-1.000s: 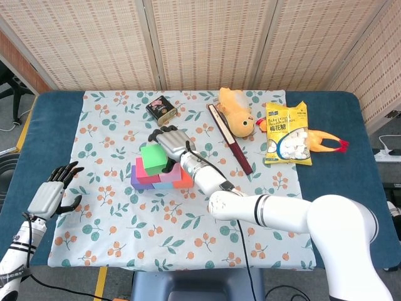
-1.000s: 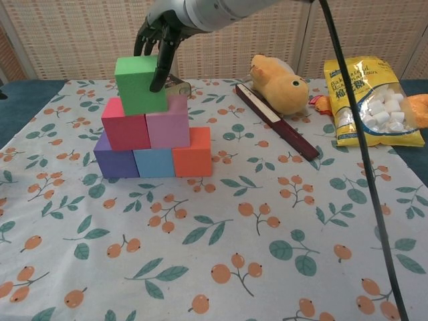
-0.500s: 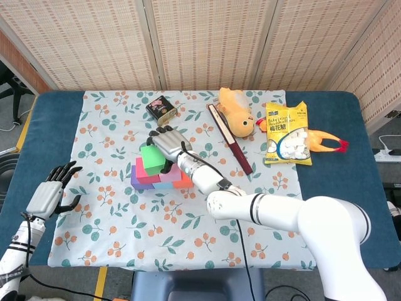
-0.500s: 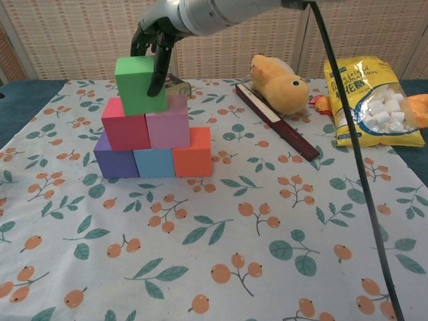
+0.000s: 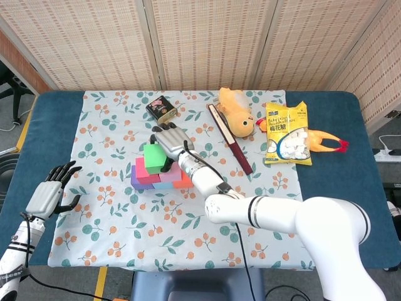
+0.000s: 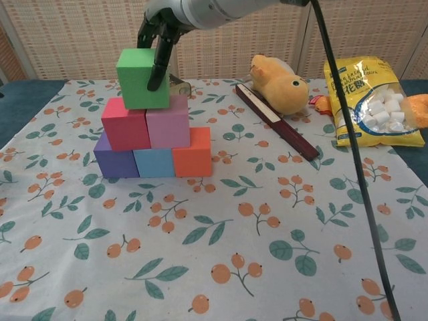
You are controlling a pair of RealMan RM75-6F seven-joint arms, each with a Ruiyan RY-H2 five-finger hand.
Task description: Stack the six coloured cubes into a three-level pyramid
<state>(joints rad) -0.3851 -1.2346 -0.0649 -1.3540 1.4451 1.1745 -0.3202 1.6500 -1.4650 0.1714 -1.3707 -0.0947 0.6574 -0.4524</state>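
Chest view shows my right hand point(image 6: 159, 30) in the upper left of the frame, fingers clamped on the green cube point(image 6: 142, 78), which sits atop the red cube point(image 6: 126, 124) and pink cube point(image 6: 168, 121). Below them, the purple cube point(image 6: 114, 160), blue cube point(image 6: 154, 162) and orange cube point(image 6: 193, 153) form the bottom row on the patterned cloth point(image 6: 267, 227) over the bench. At the lower left of the head view, my left hand point(image 5: 50, 192) hangs with fingers spread, holding nothing.
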